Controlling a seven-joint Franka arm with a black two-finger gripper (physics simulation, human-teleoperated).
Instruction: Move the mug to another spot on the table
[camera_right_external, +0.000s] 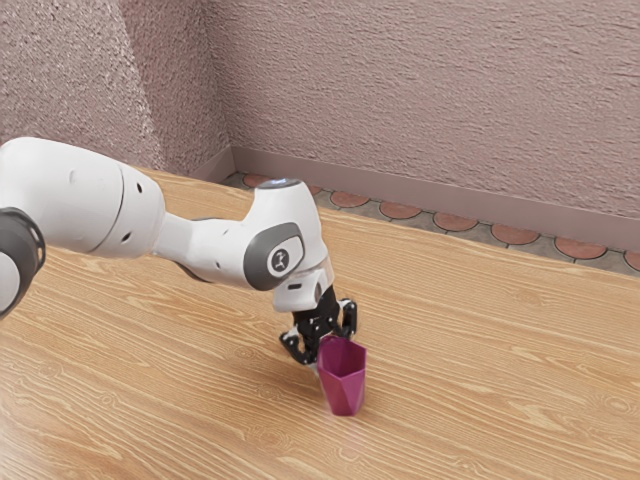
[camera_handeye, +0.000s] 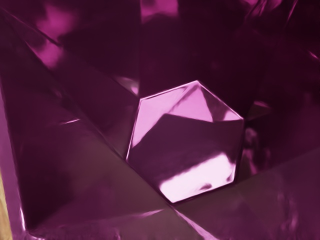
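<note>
The arm (camera_right_external: 120, 215) enters from the left and reaches down to the right, placing the gripper (camera_right_external: 320, 346) at the far-left rim of the mug (camera_right_external: 343, 385). The magenta, faceted mug stands upright on the wooden surface (camera_right_external: 500, 380), near the middle and slightly toward the near edge. The wrist view looks straight down into the mug (camera_handeye: 185, 150), showing its hexagonal base. It cannot be told whether the fingers are apart or clamped on the mug wall. Judged from this, the approach is complete, while the lift, transfer and release at a new spot remain. To the right lies bare wood grain, with no obstacle visible. Beyond the far edge are a tiled floor (camera_right_external: 515, 235) and a textured wall (camera_right_external: 450, 90).
</note>
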